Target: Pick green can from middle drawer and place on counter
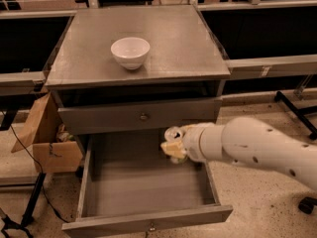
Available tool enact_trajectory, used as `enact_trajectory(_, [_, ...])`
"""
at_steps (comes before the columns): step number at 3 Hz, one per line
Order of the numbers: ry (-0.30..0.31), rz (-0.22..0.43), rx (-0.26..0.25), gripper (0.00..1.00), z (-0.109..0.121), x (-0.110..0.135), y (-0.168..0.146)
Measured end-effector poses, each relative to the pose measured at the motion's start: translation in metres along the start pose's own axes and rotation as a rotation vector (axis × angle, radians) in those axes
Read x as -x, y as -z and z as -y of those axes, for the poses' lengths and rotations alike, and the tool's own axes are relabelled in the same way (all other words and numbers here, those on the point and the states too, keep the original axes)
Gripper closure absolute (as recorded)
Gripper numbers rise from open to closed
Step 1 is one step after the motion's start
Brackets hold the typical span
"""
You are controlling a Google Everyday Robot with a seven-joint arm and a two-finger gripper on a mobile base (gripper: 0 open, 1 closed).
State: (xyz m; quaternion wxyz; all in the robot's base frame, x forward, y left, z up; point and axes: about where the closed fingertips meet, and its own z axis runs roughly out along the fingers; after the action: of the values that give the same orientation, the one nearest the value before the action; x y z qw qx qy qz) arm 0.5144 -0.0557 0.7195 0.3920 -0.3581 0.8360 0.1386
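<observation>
The middle drawer [138,182] is pulled open and its grey inside is bare. My gripper [172,147] is over the drawer's right rear part, just below the closed top drawer front [99,118]. It is shut on the green can [172,133]. The can's silver rimmed top shows above the yellowish fingers, and most of its body is hidden by them. The can is held clear of the drawer floor. The counter [183,48] is the cabinet's flat grey top, above and behind the gripper.
A white bowl [130,52] stands on the counter left of centre. An open cardboard box [49,145] sits on the floor against the cabinet's left side. Black stand legs [29,207] and a cable lie at lower left. Dark benches flank the cabinet.
</observation>
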Motion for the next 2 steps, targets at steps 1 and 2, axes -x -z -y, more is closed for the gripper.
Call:
enact_trajectory(1, [0.135, 0.069, -0.136, 1.00, 0.029, 0.103, 0.061])
enact_trajectory(2, [0.243, 0.203, -0.197, 1.00, 0.014, 0.232, 0.123])
